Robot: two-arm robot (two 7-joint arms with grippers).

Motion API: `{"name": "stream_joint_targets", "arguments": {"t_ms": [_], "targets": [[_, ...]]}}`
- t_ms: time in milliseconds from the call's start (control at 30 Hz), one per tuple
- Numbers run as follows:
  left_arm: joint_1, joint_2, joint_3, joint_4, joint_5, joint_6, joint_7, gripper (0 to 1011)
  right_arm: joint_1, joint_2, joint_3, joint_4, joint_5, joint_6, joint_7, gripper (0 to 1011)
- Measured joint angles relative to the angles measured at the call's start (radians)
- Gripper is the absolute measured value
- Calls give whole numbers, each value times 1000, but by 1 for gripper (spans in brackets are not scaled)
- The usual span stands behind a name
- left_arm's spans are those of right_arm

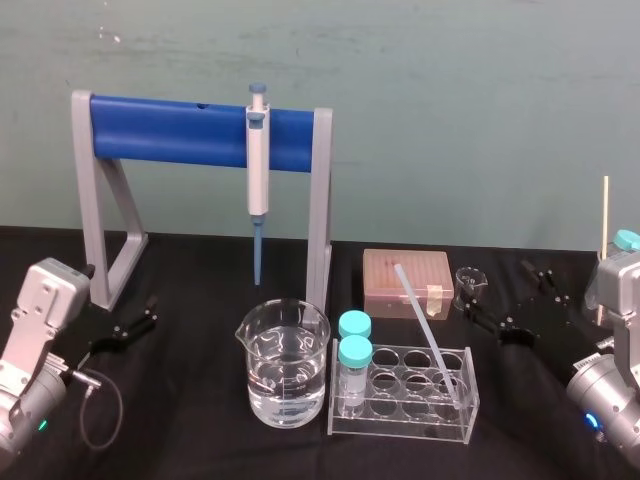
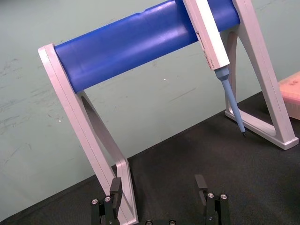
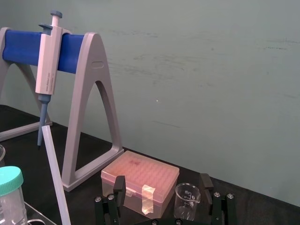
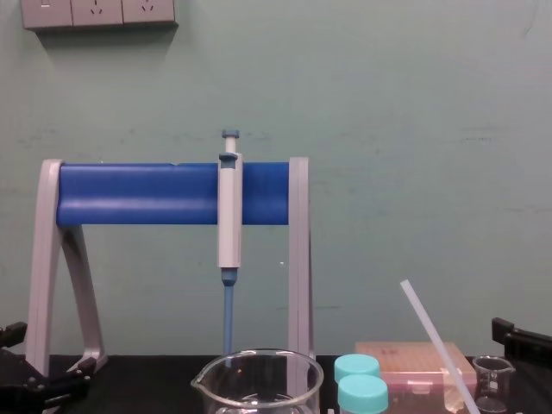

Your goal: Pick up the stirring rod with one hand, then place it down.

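Stirring rod (image 1: 425, 330) stands tilted in the clear rack (image 1: 400, 427). Its foot is in a right-hand hole and its top leans back toward the pink box (image 1: 407, 282). It touches neither gripper. The right gripper (image 1: 496, 288) is low over the table just right of the rack, jaws spread wide and holding nothing; from its wrist the small beaker (image 3: 186, 201) and the pink box show beyond the gap. The left gripper (image 1: 150, 312) is parked far left by the foot of the pipette stand (image 1: 320, 240), jaws also wide and empty. The rod looks light, stiff and smooth, so likely slippery, and brittle if glass. The best hold is probably the bare shaft above the rack rim, pinched across it. Draw it out along its own lean, since pulling sideways could tip the rack or the two capped vials (image 1: 354, 362).
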Motion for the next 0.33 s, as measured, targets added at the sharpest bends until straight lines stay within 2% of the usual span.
{"name": "stream_joint_targets", "arguments": {"t_ms": [333], "targets": [[0, 0, 0, 0, 0, 0, 0, 1000, 0, 0, 0, -1, 0, -1, 0, 1003]]}}
